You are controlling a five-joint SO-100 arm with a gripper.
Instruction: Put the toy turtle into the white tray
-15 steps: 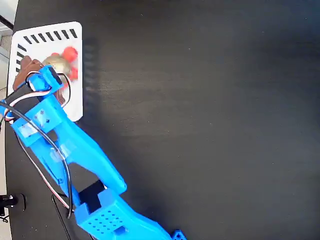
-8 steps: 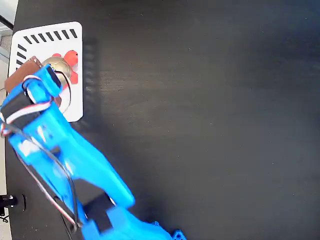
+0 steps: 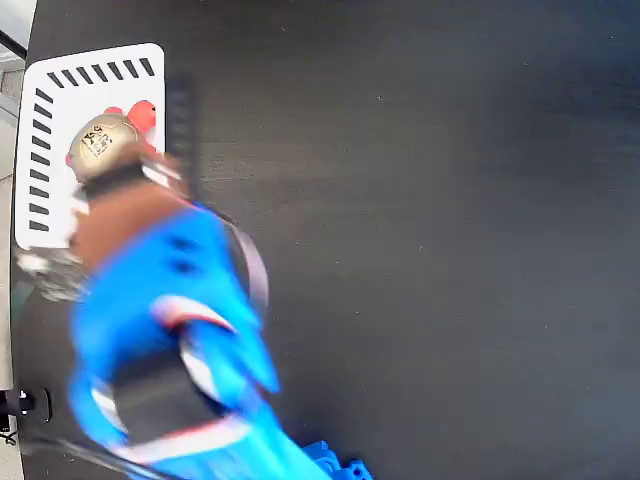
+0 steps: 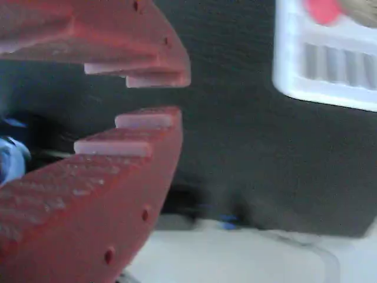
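Two red fingers point(image 4: 147, 121) of the robot's hand point(image 4: 154, 97) stand slightly apart and empty above the dark surface point(image 3: 420, 200), while beyond them the toy turtle point(image 3: 105, 138) rests inside the white tray point(image 3: 45, 210), the placing apparently done.

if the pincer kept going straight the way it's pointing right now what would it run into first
Probably just the bare black table. In the wrist view the empty pincer points at dark tabletop, with the white tray and toy turtle off to the right. Blur leaves depth unclear.

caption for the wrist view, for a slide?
Empty red hand over the black table; toy turtle in the white tray beyond.
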